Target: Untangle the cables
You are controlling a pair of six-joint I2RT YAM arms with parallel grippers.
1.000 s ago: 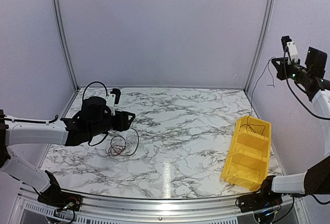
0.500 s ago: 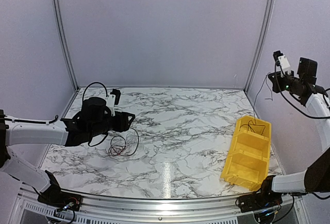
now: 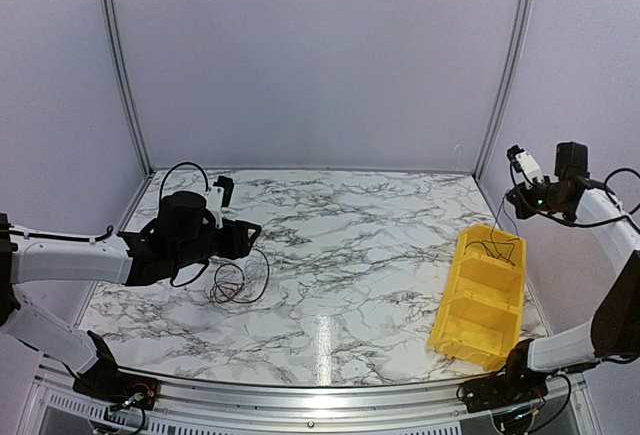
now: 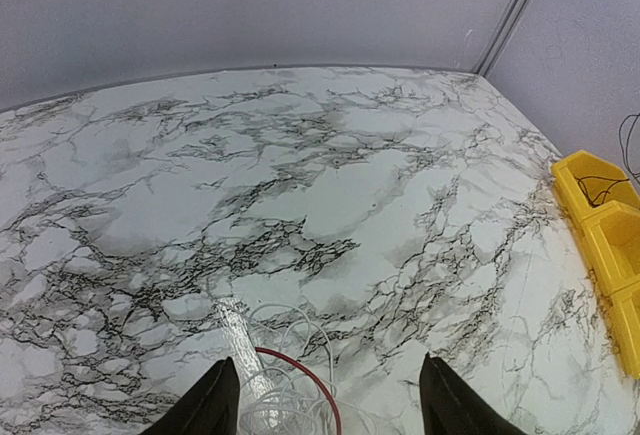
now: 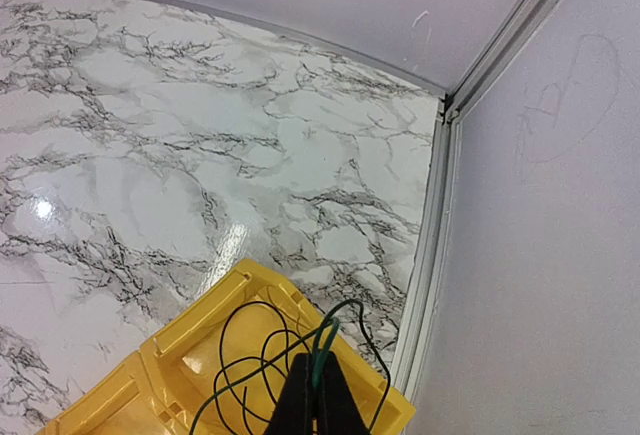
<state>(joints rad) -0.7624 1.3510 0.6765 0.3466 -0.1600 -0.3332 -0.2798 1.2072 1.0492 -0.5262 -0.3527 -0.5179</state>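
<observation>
**Right arm lowers a cable over the yellow bin**

Since a second ago the right arm has come down from high against the right-hand wall to just above the far end of the bin; the left arm has not moved.

The right gripper [image 5: 318,383] has its two black fingers pressed together, pinching a thin cable [image 5: 250,355] at their tips. The strand is green where it leaves the fingers and black below. It drops in loose loops into the farthest compartment of the yellow bin [image 5: 190,340], the one nearest the back right corner. From above, the right gripper [image 3: 510,198] hangs over that compartment, with the thin cable [image 3: 497,248] trailing down into it. The yellow bin [image 3: 480,300] has three compartments in a row and lies at the right edge of the marble table [image 3: 350,255].

The left gripper [image 4: 330,405] has its fingers spread wide, with nothing between them. Just below and ahead of it lies the tangle of cables [image 4: 290,395], showing whitish and red loops at the bottom of the wrist view. Seen from above, the left gripper [image 3: 245,230] is at the table's left side. The tangle of cables [image 3: 238,280] lies just beside it on the marble, well apart from the bin. Whether the fingers touch the loops cannot be told.
</observation>
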